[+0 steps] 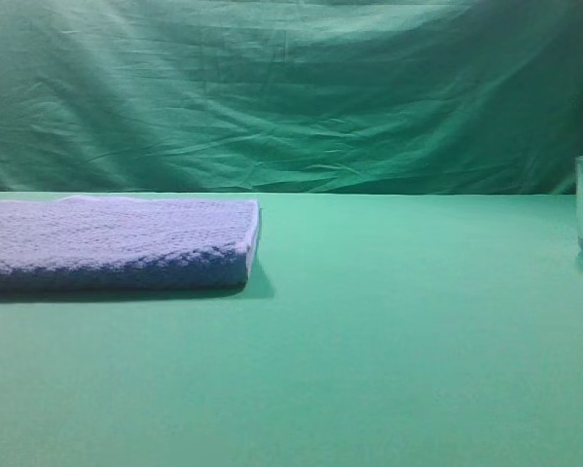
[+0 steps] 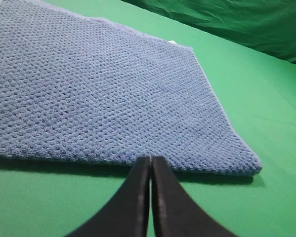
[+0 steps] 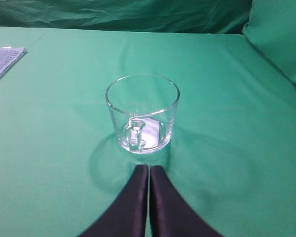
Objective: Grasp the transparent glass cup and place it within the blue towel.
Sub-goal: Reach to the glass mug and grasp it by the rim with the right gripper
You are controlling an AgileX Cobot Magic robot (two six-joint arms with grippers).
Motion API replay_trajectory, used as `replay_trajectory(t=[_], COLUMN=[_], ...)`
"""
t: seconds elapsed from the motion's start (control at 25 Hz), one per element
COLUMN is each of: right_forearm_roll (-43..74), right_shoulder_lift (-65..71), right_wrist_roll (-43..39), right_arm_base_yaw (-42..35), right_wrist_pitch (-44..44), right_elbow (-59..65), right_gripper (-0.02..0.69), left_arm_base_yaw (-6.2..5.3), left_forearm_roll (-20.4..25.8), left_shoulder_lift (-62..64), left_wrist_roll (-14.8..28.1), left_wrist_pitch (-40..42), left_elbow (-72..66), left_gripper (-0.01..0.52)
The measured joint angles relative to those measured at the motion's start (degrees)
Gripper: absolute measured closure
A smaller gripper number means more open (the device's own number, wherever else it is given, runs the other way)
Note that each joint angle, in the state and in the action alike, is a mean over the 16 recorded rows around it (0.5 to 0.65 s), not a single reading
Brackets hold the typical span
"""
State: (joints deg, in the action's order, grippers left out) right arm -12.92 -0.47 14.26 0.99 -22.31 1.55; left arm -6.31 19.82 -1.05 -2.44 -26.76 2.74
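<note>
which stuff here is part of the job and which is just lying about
For the job:
clear glass mug with loop handle
folded blue terry towel
right pincer, shut, just short of the mug

Just there:
green table cover
green backdrop cloth

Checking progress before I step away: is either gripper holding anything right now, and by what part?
Nothing is held. The right gripper is shut short of the glass cup; the left gripper is shut beside the towel.

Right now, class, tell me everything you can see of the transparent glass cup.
The transparent glass cup is a short, clear, colourless cylinder with a thick base and a rounded loop handle facing the right wrist camera. It looks empty and stands upright on the green cloth, touched by nothing. In the high view it is cut off by the right edge, far from the towel.
</note>
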Motion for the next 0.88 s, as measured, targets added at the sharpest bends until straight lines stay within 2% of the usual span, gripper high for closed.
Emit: replay_trajectory(t=[0.88], right_forearm_roll=[0.00], right_shoulder_lift=[0.00], right_wrist_roll=[-0.07], right_arm_base_yaw=[0.00], right_wrist_pitch=[0.00], right_elbow=[0.00], right_gripper=[0.665], left_arm_base_yaw=[0.00], left_forearm_roll=[0.00], left_shoulder_lift=[0.00], left_wrist_roll=[0.00], left_wrist_pitch=[0.00], left_elbow=[0.00], left_gripper=[0.514])
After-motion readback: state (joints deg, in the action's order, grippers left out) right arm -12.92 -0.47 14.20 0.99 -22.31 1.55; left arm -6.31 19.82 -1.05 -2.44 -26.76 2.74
